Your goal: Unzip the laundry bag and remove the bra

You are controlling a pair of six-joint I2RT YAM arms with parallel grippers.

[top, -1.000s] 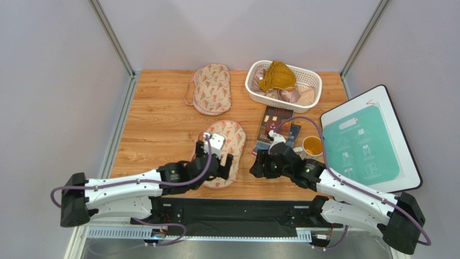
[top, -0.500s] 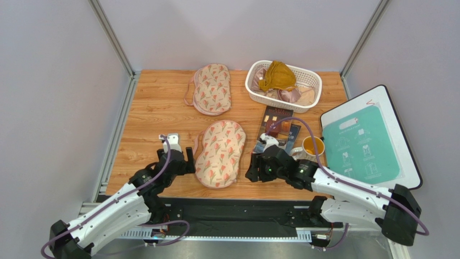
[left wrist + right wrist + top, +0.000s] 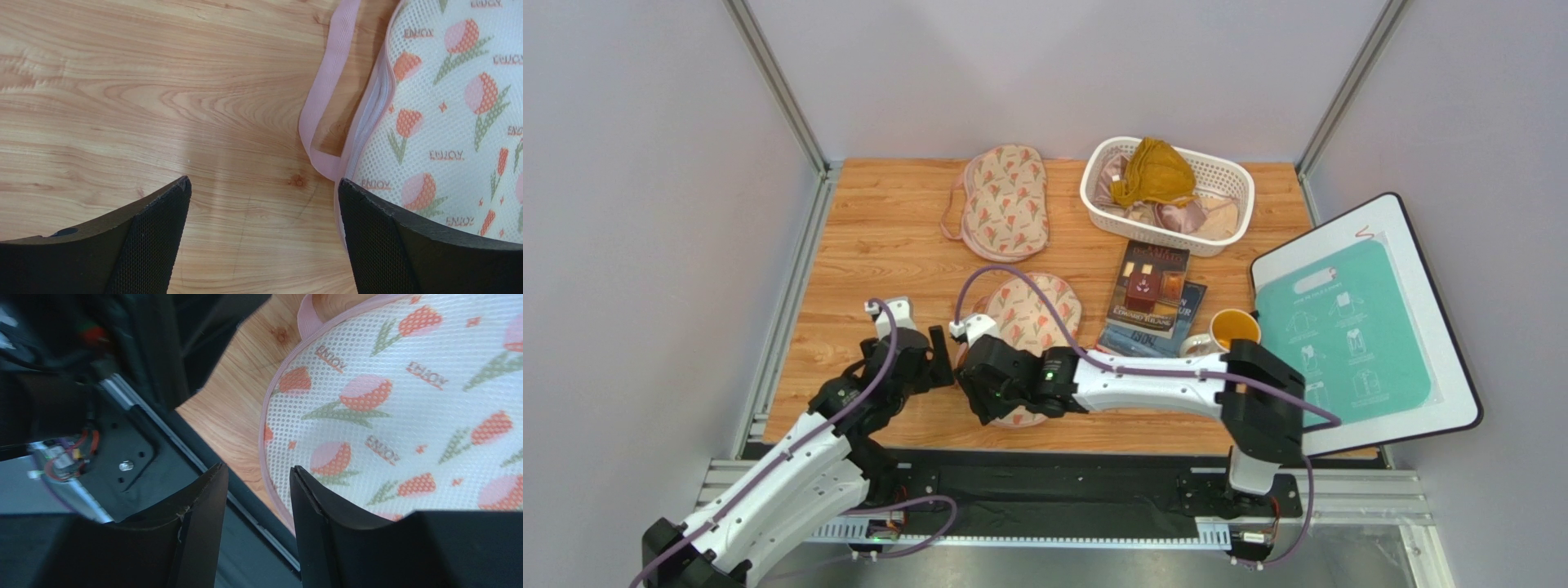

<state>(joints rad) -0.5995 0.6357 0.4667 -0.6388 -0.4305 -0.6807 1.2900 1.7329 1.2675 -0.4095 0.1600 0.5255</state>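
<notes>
The near laundry bag (image 3: 1028, 321) lies flat on the wooden table, beige mesh with a tulip print and pink trim. In the left wrist view the laundry bag (image 3: 448, 116) shows its pink loop (image 3: 324, 92) and shut zip edge. My left gripper (image 3: 928, 358) stands open just left of it, and the left gripper (image 3: 264, 190) has only bare wood between its fingers. My right gripper (image 3: 987, 390) reaches across over the bag's near end. The right gripper (image 3: 258, 474) is narrowly open and holds nothing, next to the rim of the bag (image 3: 399, 404). The bra is hidden.
A second, like laundry bag (image 3: 1004, 200) lies at the back. A white basket (image 3: 1231, 196) holds mustard and pinkish garments. Books (image 3: 1151, 298), a yellow cup (image 3: 1233, 328) and a white-and-teal board (image 3: 1357, 325) sit to the right. The table's front edge and black rail (image 3: 129, 459) are close by.
My left gripper has pulled off the bag to its left side. My right arm has swung left across the table to the bag's near end, and its jaws have narrowed.
</notes>
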